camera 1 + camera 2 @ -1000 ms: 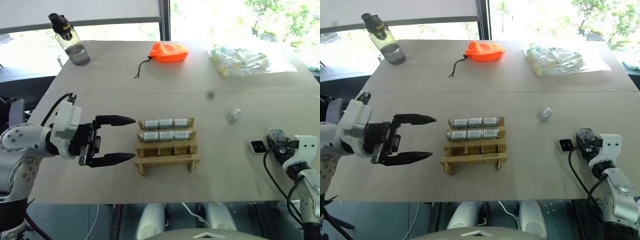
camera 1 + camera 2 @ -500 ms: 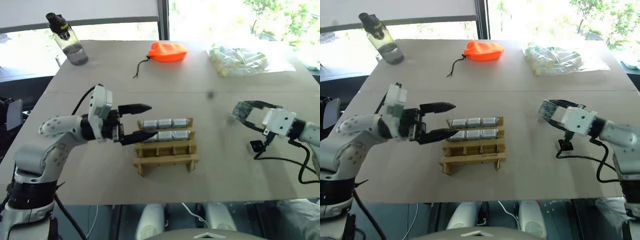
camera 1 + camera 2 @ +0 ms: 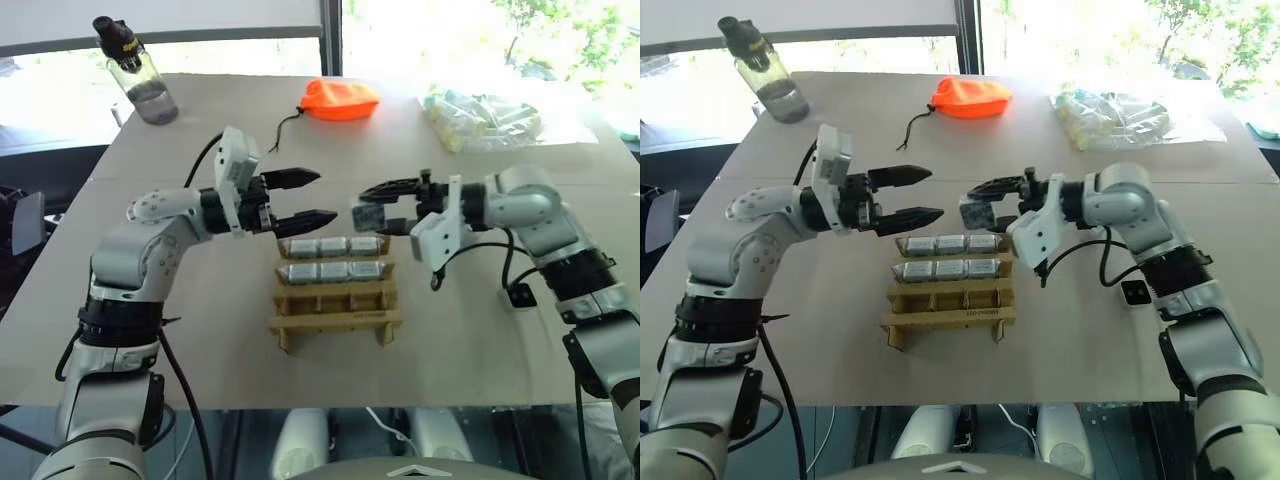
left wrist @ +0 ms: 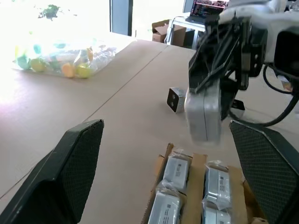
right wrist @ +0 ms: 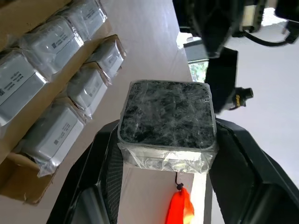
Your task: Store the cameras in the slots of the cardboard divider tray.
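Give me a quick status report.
Left gripper open, empty. Right gripper shut on a camera above the cardboard divider tray. Front row vacant.

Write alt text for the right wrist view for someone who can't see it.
The right hand grips a plastic-wrapped silver camera between its black fingers, above the cardboard divider tray holding more wrapped cameras. The left hand faces it, with an orange pouch beyond.
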### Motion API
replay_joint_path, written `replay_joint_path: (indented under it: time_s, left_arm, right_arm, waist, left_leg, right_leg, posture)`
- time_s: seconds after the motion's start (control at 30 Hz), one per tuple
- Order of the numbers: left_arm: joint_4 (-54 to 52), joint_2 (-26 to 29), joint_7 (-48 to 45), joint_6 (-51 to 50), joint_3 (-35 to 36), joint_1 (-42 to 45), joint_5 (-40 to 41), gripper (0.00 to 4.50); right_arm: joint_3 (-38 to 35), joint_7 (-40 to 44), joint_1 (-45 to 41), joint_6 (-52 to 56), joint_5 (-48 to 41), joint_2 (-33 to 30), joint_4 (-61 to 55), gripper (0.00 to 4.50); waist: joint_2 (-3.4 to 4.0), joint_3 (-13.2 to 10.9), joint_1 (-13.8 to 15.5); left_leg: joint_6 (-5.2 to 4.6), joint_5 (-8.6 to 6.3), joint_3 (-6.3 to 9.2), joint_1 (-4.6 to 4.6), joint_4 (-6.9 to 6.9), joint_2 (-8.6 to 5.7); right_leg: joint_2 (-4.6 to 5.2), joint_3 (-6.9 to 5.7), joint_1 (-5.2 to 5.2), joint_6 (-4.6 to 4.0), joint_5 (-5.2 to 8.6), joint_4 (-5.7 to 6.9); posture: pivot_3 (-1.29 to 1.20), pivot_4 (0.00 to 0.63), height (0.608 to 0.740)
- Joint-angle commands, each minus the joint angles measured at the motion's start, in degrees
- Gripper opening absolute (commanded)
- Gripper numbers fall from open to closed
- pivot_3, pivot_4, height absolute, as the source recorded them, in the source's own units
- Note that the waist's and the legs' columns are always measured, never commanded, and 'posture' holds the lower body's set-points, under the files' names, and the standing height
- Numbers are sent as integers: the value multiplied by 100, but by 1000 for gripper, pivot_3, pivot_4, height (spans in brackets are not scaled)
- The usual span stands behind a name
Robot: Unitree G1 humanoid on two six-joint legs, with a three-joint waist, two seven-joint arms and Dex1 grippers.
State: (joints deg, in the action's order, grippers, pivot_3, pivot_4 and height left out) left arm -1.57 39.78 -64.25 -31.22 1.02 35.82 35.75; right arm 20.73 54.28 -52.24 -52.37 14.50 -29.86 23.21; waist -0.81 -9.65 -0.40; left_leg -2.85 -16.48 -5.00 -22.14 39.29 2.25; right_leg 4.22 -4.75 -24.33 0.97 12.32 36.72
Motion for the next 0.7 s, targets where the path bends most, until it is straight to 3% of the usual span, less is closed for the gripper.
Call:
replay_joint_path:
  time_s: [0.03, 0.27, 0.7]
  left_arm:
    - [-46, 10, -120, -103, 39, 181, 59, 4500]
    - [-295, 451, -621, -930, -103, 149, 262, 4500]
    - [152, 335, -804, -899, -393, 525, -72, 4500]
  right_arm:
    - [2, -456, -332, -370, 362, 60, 236, 2020]
    - [120, -1102, -574, -626, 1002, 87, 571, 2020]
    - [429, -1369, -601, -594, 1154, 312, 355, 2020]
  waist:
    - [0, 0, -11]
    - [0, 0, -42]
    - [0, -1, -41]
  left_leg:
    - [0, 0, 0, 1, 0, -1]
    - [7, 4, 3, 10, 0, 5]
    - [8, 5, 3, 8, 0, 4]
  right_leg:
    - [1, 0, -1, 0, 0, 1]
    - [-3, 1, -1, 0, 0, 13]
    - [-5, 3, -1, -1, 0, 13]
  posture:
    - [0, 150, 726]
    - [0, 150, 726]
    - [0, 150, 726]
